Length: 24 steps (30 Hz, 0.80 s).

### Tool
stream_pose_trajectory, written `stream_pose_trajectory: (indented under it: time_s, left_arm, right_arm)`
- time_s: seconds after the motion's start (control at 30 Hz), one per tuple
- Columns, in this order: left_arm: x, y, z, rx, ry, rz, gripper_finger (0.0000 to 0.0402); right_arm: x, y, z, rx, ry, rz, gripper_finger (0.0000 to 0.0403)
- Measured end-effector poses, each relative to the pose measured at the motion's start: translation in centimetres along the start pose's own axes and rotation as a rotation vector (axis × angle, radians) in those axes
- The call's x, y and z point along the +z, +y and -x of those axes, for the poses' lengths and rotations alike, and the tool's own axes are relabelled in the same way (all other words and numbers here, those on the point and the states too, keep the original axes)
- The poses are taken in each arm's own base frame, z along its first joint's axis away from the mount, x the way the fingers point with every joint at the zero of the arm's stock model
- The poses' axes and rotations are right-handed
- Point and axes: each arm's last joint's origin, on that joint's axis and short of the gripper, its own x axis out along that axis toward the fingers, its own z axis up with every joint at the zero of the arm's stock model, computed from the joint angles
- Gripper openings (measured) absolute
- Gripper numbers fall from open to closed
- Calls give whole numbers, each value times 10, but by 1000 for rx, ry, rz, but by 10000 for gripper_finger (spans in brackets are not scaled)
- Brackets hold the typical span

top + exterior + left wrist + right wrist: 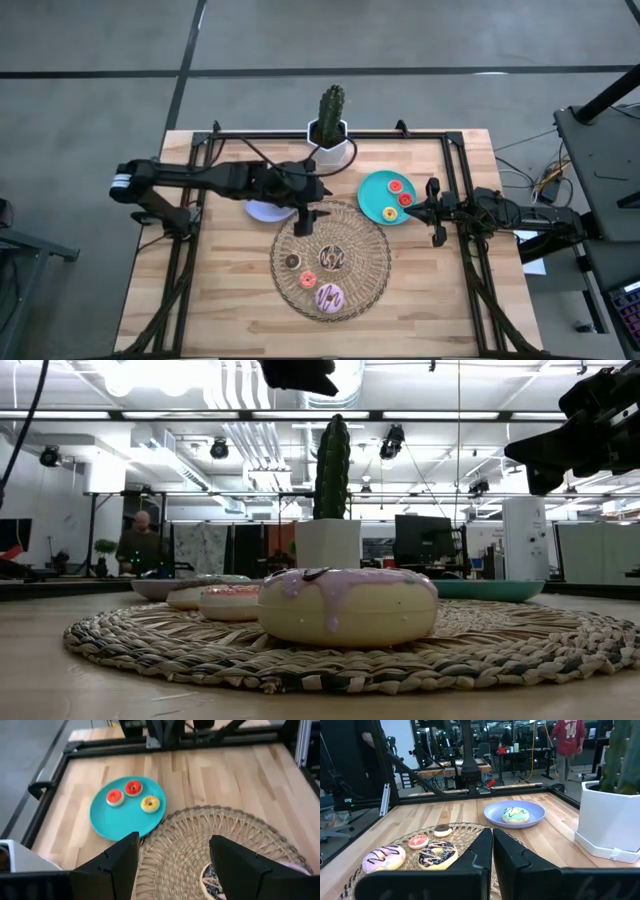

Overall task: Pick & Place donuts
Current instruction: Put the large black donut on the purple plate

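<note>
A round woven mat [330, 262] carries a pink donut [330, 297], a brown-white donut [332, 258], a tiny orange-red one [307, 280] and a tiny dark brown one [292, 261]. The teal plate [372, 200] holds two tiny red donuts [114, 796] [133, 787] and a yellow one [150, 803]. A white-green donut [515, 814] lies on the lavender plate [490, 812]. My left gripper [172, 865] hangs open above the mat's far-left rim, with nothing between its fingers. My right gripper [492, 850] is shut, held level at the table's right, beside the teal plate.
A cactus [331, 105] in a white pot [330, 140] stands at the table's far edge, between the two plates. Black frame rails [455, 180] run along the table's sides. Bare wood lies left and right of the mat. People stand in the room beyond.
</note>
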Motion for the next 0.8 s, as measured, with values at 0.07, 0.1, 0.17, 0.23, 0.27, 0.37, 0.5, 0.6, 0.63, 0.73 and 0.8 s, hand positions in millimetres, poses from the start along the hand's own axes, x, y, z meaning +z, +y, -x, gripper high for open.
stream_pose_trajectory:
  time_s: [0.07, 0.1, 0.17, 0.23, 0.27, 0.37, 0.5, 0.6, 0.63, 0.73, 0.8]
  left_arm:
    - [-4, -2, -6, -6, 34, -6, 213]
    - [-5, -4, -8, -10, 49, -10, 213]
    - [-9, -6, -11, -27, 84, -16, 213]
    - [-11, -8, -14, -32, 101, -19, 213]
    - [-12, -8, -14, -35, 115, -21, 214]
    - [-15, -10, -17, -39, 145, -27, 213]
    - [-8, -13, -16, -56, 180, -65, 213]
    - [0, -13, -15, -62, 211, -81, 213]
    - [2, -12, -16, -63, 220, -85, 213]
    - [5, -13, -21, -65, 252, -95, 213]
    - [5, -13, -26, -69, 263, -100, 213]
  right_arm:
    - [0, 0, 0, -1, 0, 0, 9]
    - [0, 0, 0, -2, 0, 0, 8]
    - [0, 0, 0, -2, 0, 0, 8]
    - [0, 0, 0, -2, 0, 0, 9]
    - [0, 0, 0, -2, 0, 0, 8]
    - [0, 0, 0, -3, 0, 0, 8]
    - [0, 0, 0, -3, 0, 0, 9]
    - [0, 0, 0, -4, 0, 0, 8]
    - [0, 0, 0, -4, 0, 0, 8]
    - [0, 0, 0, -4, 1, 0, 9]
    - [0, 0, 0, -4, 1, 0, 8]
